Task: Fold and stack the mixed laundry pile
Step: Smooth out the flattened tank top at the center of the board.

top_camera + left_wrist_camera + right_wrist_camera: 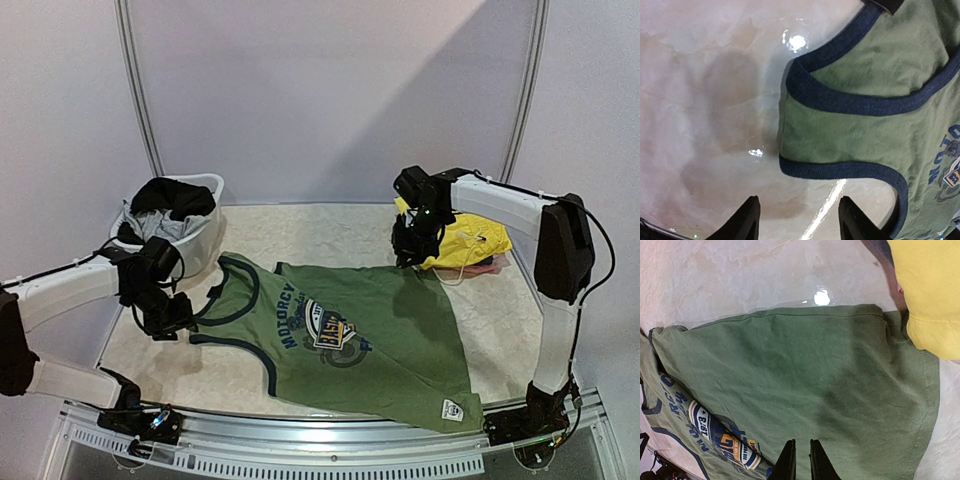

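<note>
Olive-green, navy-trimmed fabric shirt (370,340) lies spread flat at centre. Left gripper (165,318), at its 9 o'clock, jaws apart (nothing between); right gripper (408,250), at 1 o'clock beside the bright yellow soft garment (470,240), jaws almost closed.

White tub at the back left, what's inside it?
A black garment and a grey piece are heaped in the white tub, rising above its rim. Whatever lies beneath them is covered.

One green shirt (372,345), one yellow garment (470,240), one tub (203,238)
</note>
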Robot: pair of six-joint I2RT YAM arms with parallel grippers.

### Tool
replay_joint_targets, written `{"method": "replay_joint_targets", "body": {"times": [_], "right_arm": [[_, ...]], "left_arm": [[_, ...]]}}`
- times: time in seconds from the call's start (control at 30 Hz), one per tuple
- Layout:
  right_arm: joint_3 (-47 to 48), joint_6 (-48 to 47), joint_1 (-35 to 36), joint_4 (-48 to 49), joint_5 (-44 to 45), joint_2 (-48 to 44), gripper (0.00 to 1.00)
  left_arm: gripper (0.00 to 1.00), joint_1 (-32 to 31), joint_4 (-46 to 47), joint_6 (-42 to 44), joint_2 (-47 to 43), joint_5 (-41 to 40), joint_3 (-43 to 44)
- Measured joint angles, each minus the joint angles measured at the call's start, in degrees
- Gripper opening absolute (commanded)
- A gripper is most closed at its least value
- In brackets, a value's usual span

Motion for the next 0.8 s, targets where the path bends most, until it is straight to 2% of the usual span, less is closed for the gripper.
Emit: {"method": "replay_joint_targets", "body": {"times": [0.2,0.37,0.4,0.47,0.53,0.8], "right_arm": [[-0.13,-2.4,0.09,1.09,-1.81,0.0,0.1],[-3.96,-3.69,0.09,2.84,-2.16,-0.68,0.1],[-5.01,-3.89,0.09,2.91,-2.14,-0.98,0.1],[-6.47,-4.22,0.09,2.86,-2.14,-1.7,0.1],[-7.37,-4.55,0.09,2.91,-2.12,-2.58,0.1],[-9.64,-4.79,0.09,3.5,-1.16,-5.6,0.1]], "left_arm": [[0.43,0.48,8.98,0.15,7.17,0.79,-1.44],[0.33,1.42,12.52,0.2,11.65,0.55,-1.62],[0.27,1.51,12.9,0.17,12.37,0.5,-1.62],[0.08,1.55,13.46,0.11,13.0,0.35,-1.73],[0.0,1.6,13.73,0.09,12.94,0.09,-1.88],[0.0,2.64,7.41,0.46,7.78,-4.79,-1.38]]}}
